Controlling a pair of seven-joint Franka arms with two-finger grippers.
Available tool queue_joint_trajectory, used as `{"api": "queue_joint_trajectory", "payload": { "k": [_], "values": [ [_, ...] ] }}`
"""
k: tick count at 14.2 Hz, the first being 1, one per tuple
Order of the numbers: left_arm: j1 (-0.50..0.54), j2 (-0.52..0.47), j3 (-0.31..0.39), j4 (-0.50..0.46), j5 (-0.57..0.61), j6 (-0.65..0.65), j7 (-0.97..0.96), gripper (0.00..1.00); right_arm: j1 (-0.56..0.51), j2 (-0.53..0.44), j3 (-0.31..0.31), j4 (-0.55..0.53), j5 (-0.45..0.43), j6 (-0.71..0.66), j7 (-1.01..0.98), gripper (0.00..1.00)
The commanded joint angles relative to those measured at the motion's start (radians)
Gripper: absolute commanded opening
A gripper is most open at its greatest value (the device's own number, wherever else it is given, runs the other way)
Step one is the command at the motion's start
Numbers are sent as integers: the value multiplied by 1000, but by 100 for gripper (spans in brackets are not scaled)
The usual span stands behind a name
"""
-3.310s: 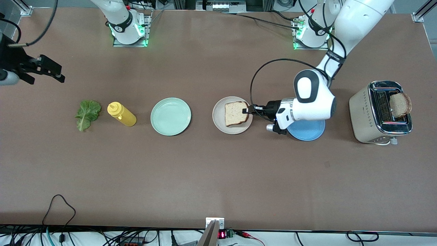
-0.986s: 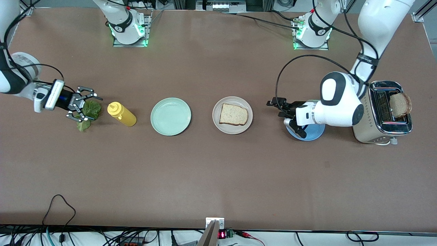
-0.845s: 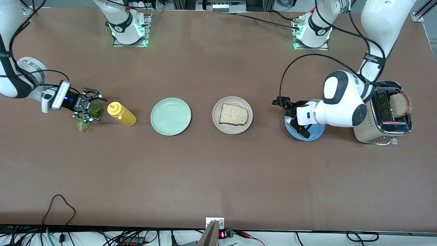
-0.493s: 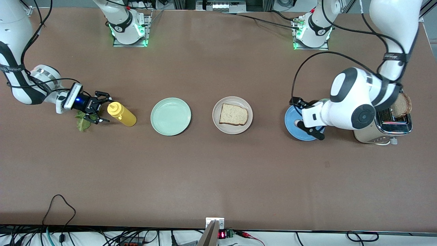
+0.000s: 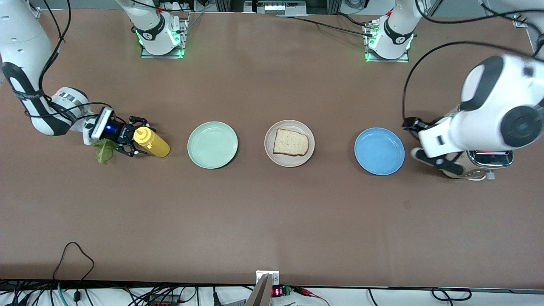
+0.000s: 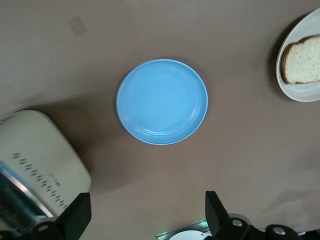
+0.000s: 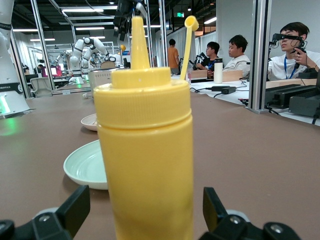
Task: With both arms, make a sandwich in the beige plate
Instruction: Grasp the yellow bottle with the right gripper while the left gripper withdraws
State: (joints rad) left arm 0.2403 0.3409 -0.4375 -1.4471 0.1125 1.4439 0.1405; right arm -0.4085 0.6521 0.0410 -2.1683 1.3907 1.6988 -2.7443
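Observation:
Of the sandwich, one bread slice [image 5: 290,142] [image 6: 302,66] lies on the beige plate [image 5: 272,153] [image 6: 295,92] at mid-table. The green lettuce leaf [image 5: 102,151] lies at the right arm's end, partly under that arm's hand. My right gripper [image 5: 138,137] [image 7: 145,220] is open, and its fingers [image 7: 75,210] flank a yellow squeeze bottle [image 5: 154,144] [image 7: 145,150] with gaps on both sides. My left gripper [image 5: 421,143] [image 6: 145,220] hangs open and empty in the air, between the blue plate [image 5: 379,151] [image 6: 162,101] and the toaster [image 5: 476,172] [image 6: 35,165].
A mint-green plate [image 5: 212,145] [image 7: 85,165] sits between the bottle and the beige plate. The left arm's wrist covers most of the toaster in the front view. Both arm bases stand along the table edge farthest from the front camera.
My right gripper came down from high near the table's left edge to the yellow bottle. The left arm drew back off the blue plate toward the toaster and rose. The right gripper stayed open, and the left one opened.

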Motion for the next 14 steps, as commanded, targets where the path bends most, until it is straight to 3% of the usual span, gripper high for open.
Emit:
{"api": "queue_joint_trajectory", "payload": {
  "k": [1,3,4,5,8,10,14],
  "values": [
    [-91,-104,177,-5,-55,-8,-7,100,31,23,-1,7,43,-16,-110,100],
    [-212,-161,380,-13,-123,16,-6,100,53,21,-1,7,57,-16,-109,100],
    [-242,-190,437,-39,-154,32,-7,100,60,21,-1,12,59,-15,-109,100],
    [-246,-224,448,-67,-160,59,-15,100,74,23,-1,21,60,-16,-107,100],
    [-275,-304,450,-137,-93,90,-63,100,83,23,-3,27,59,-15,-109,40],
    [-297,-321,428,-151,-38,90,-128,100,88,21,-3,30,60,-13,-107,29],
    [-291,-341,431,-208,-60,141,-95,100,125,11,-6,91,57,14,-51,27]
  ]
}}
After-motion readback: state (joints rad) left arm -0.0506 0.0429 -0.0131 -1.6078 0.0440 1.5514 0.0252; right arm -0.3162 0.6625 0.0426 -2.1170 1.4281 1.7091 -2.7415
